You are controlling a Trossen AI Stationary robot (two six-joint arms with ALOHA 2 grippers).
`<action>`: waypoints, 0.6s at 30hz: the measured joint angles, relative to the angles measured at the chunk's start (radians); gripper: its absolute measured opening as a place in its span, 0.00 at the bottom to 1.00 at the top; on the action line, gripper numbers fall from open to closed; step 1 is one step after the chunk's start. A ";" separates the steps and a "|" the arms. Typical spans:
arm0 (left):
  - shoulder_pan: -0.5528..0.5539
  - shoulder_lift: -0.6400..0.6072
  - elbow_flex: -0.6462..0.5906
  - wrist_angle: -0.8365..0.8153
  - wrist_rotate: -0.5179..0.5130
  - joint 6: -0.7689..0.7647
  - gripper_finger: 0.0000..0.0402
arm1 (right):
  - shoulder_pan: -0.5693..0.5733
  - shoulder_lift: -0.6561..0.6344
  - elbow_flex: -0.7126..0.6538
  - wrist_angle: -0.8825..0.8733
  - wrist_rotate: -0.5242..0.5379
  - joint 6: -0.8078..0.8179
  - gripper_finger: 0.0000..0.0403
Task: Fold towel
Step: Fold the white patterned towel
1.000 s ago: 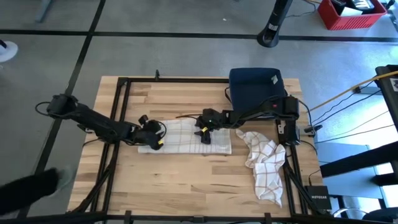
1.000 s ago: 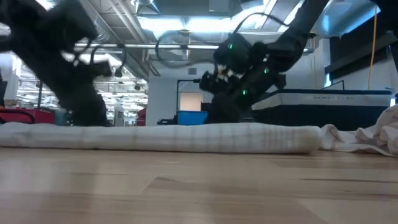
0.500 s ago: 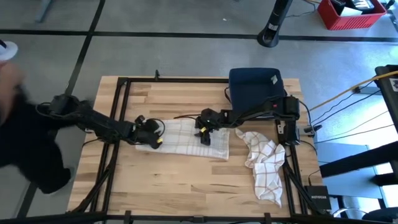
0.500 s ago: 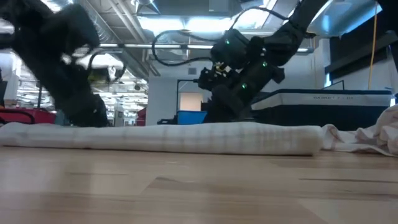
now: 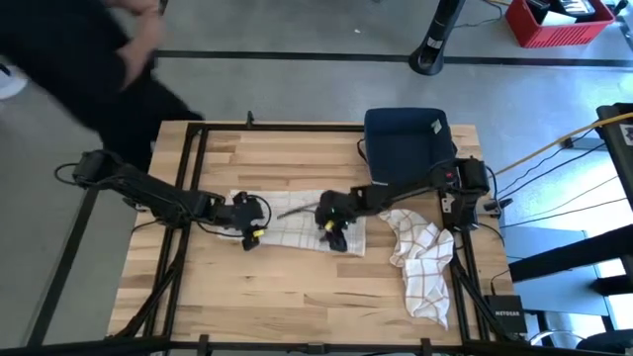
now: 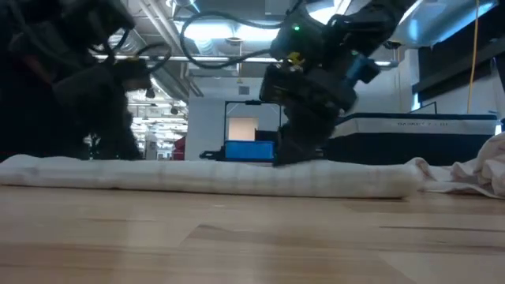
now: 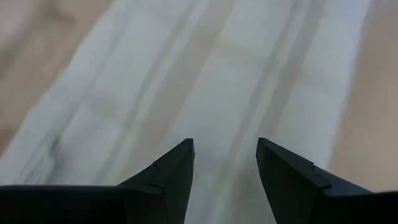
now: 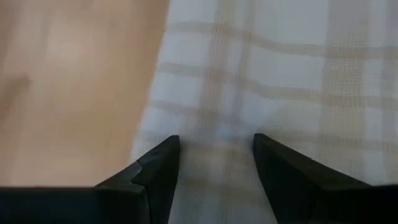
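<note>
Towel (image 5: pixel 297 220): laid mid-surface (image 5: pixel 297 287), narrower than a second ago | left pincer (image 5: pixel 249 233) and right pincer (image 5: pixel 334 235): released, shifted to near edge | fold judged completed, regrasp pending

The surface (image 5: pixel 297 287) is pale wood in planks, smooth with a soft sheen, edged by a dark matt metal frame (image 5: pixel 183 168). Between the pincers lies the towel (image 5: pixel 297 220), white woven cloth with faint tan check lines, matt and slightly ribbed up close. Under the left pincer (image 7: pixel 224 163) its weave shows soft creases; the fingers (image 7: pixel 171 180) look like dark, matt, hard plastic. The right pincer (image 8: pixel 216 163) has the same dull black finish. Beyond the right pincer, a second cloth (image 5: pixel 423 259) lies crumpled, white with brown checks. Behind it sits a navy bin (image 5: pixel 406 138), matt, fabric-like.
</note>
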 joint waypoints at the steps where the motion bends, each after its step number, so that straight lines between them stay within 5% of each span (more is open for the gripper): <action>1: 0.000 0.000 -0.016 -0.004 0.004 -0.010 0.41 | 0.017 0.000 -0.010 0.006 0.032 0.003 0.52; 11: -0.002 -0.005 -0.147 0.027 -0.010 -0.210 0.41 | 0.099 -0.006 -0.144 0.195 0.228 0.069 0.52; 18: -0.037 -0.072 -0.058 -0.005 0.013 -0.177 0.41 | 0.098 -0.055 -0.107 0.110 0.161 0.120 0.52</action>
